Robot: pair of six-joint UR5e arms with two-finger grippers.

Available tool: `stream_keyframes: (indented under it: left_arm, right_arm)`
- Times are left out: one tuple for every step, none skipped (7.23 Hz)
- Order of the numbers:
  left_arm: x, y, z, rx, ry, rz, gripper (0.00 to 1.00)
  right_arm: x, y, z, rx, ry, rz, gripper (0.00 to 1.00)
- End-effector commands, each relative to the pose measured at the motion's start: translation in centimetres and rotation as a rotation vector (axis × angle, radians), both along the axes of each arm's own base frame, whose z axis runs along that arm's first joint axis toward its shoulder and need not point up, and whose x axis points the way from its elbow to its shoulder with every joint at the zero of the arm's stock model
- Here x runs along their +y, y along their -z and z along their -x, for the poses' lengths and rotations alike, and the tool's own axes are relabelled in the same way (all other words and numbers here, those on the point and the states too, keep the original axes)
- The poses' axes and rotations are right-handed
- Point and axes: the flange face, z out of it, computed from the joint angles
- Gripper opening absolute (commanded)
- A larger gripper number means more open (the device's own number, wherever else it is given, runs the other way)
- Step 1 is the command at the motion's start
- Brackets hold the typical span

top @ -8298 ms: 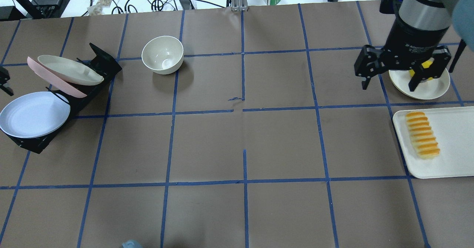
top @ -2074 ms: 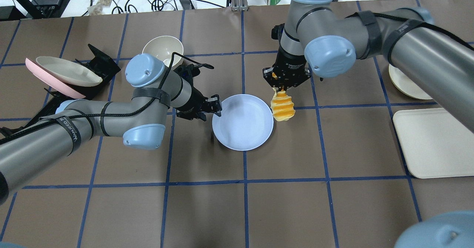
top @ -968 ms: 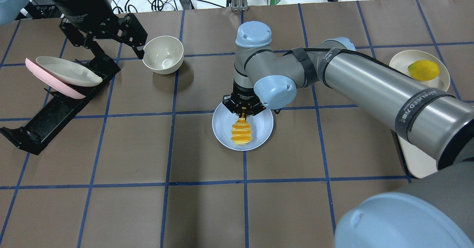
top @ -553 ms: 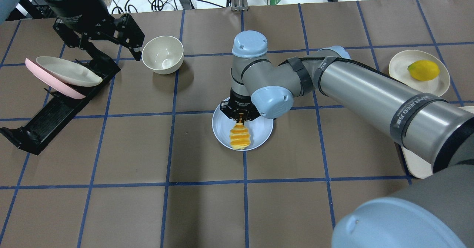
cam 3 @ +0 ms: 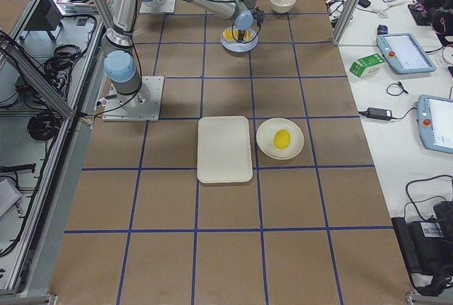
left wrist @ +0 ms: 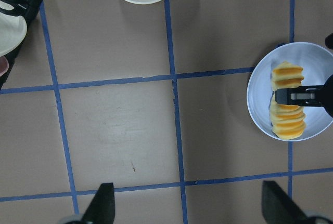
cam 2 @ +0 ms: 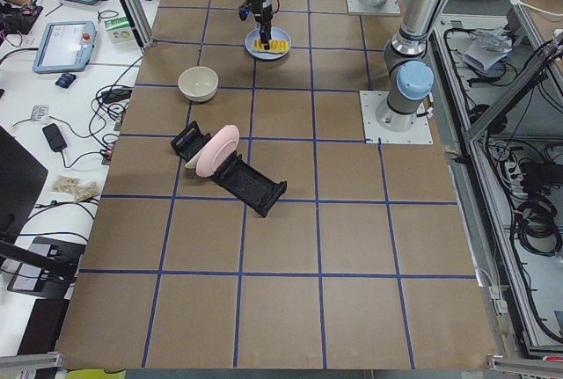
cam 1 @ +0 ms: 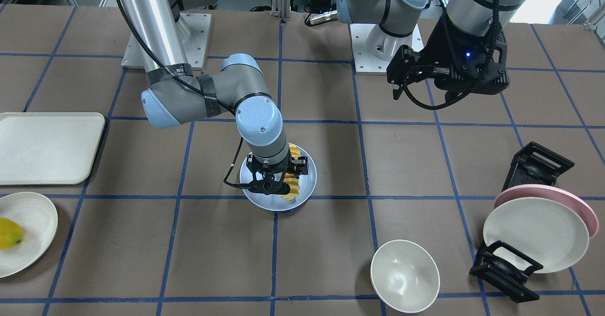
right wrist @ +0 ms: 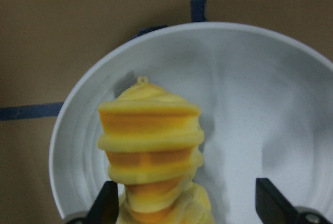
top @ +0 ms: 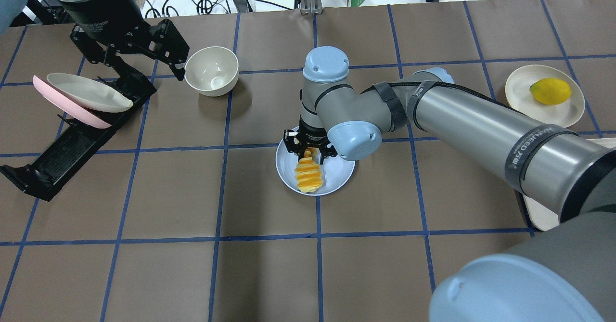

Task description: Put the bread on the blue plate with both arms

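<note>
The bread (top: 308, 176) lies on the blue plate (top: 339, 173) under the right gripper (top: 309, 151), jaws released. The left gripper (top: 143, 69) hangs spread and empty. Only retreat seems left.

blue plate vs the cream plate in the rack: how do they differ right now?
The round pale blue plate lies flat on the table; the round cream plate leans tilted in the black rack. The blue one carries the ridged orange-yellow bread; the cream one is bare. Both are round, shallow, plain.

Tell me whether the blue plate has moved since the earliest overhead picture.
Yes. The blue plate left the black rack on the left and now lies mid-table, right of the white bowl.
</note>
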Motion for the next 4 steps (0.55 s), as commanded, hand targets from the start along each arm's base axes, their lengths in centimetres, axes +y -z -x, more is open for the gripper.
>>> stream_keyframes:
  left_arm:
    - [0.0,-0.1,-0.5,-0.003,-0.009,0.014,1.0]
    - [0.3,-0.4,-0.5,0.0,-0.008,0.019,1.0]
    - [0.2,-0.3,-0.3,0.0,-0.008,0.019,1.0]
    - [0.1,-0.2,-0.4,0.0,-0.006,0.021,1.0]
  right_arm:
    - [-0.2,-1.5,0.4,0.001,0.005,0.014,1.0]
    - [0.3,-2.4,1.3,0.011,0.014,-0.008,1.0]
    - [0.3,-3.8,2.6,0.044,0.025,-0.033,1.0]
    - [-0.2,-6.4,4.5,0.056,0.05,-0.021,1.0]
